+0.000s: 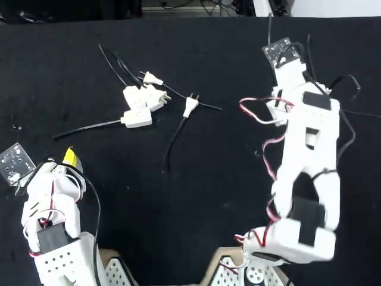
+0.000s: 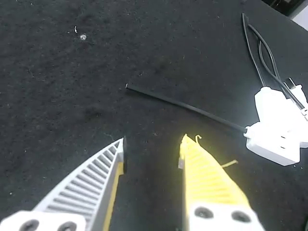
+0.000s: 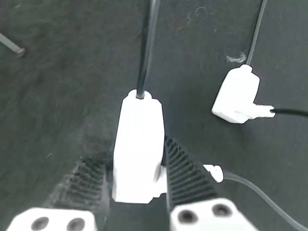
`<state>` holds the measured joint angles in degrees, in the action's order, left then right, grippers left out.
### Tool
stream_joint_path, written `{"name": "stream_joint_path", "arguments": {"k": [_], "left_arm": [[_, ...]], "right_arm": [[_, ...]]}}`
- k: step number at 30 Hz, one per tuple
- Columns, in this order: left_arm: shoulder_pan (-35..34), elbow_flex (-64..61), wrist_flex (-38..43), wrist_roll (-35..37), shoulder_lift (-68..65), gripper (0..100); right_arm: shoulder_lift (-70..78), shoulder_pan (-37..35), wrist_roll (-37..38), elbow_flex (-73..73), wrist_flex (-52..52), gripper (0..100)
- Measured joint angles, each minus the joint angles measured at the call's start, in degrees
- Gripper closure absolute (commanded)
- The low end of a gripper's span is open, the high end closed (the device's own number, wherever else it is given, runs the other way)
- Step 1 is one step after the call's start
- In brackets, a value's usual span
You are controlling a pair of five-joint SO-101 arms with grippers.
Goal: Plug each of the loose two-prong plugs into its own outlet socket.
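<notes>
Several white sockets (image 1: 137, 118) are lying bunched at the far left of the black worktop (image 1: 196, 196), cords trailing; one loose two-prong plug (image 1: 190, 106) is sitting just right of them; the left gripper (image 2: 153, 142) is hovering near-left, jaws spread pretty wide over the worktop; the right gripper (image 3: 131, 150) is clamping a white corded block (image 3: 138, 130) between its jaws.

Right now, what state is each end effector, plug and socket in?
left end effector: open, empty.
right end effector: shut on white block.
white block: gripped, cable attached.
lone plug: on table, unplugged.
far plug: loose, unplugged.
front socket: on table, empty.
</notes>
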<state>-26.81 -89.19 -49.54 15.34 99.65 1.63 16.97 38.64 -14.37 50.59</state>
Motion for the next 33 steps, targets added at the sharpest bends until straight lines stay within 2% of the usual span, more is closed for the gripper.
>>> {"name": "stream_joint_path", "arguments": {"k": [6, 12, 29, 31, 33], "left_arm": [[0.0, 0.0, 0.0, 0.0, 0.0, 81], [0.0, 0.0, 0.0, 0.0, 0.0, 81], [0.0, 0.0, 0.0, 0.0, 0.0, 81], [0.0, 0.0, 0.0, 0.0, 0.0, 81], [0.0, 0.0, 0.0, 0.0, 0.0, 81]], "right_arm": [[15.2, 3.3, -0.1, 10.9, -1.7, 98.8], [29.0, 4.5, -4.0, 25.0, -1.2, 98.8], [53.4, 4.5, -4.7, 59.6, 12.8, 98.6], [55.0, 4.5, -6.2, 63.1, 15.4, 96.3], [56.6, 4.5, -8.7, 66.6, 18.1, 89.6]]}}
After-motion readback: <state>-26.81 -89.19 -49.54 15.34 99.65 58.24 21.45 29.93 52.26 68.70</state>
